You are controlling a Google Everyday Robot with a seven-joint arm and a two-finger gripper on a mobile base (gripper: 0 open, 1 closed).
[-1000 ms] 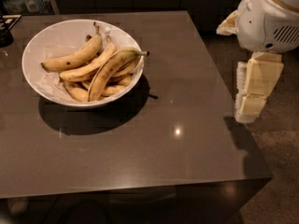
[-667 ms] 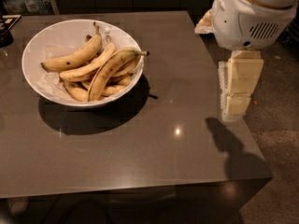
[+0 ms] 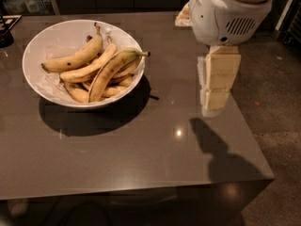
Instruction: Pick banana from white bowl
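Note:
The white bowl [image 3: 45, 43] stands on the back left part of the dark table and holds several bananas. The banana [image 3: 110, 72], the longest and thickest one with a greenish-brown edge and a dark stem tip, lies on top at the bowl's right side, stem towards the right rim. A paler spotted banana [image 3: 77, 59] lies behind it. My gripper [image 3: 212, 108] hangs down from the white arm housing [image 3: 228, 13] over the table's right side. It is to the right of the bowl, well apart from it, and holds nothing.
The dark glossy table [image 3: 141, 159] ends at a front edge and at a right edge just beyond the gripper, with floor [image 3: 275, 107] past it. A dark object [image 3: 5, 34] sits at the far left. Dark cabinets stand behind.
The arm and gripper have moved left, from beyond the table's right edge to over its right side, nearer the bowl. The bowl and bananas have not moved.

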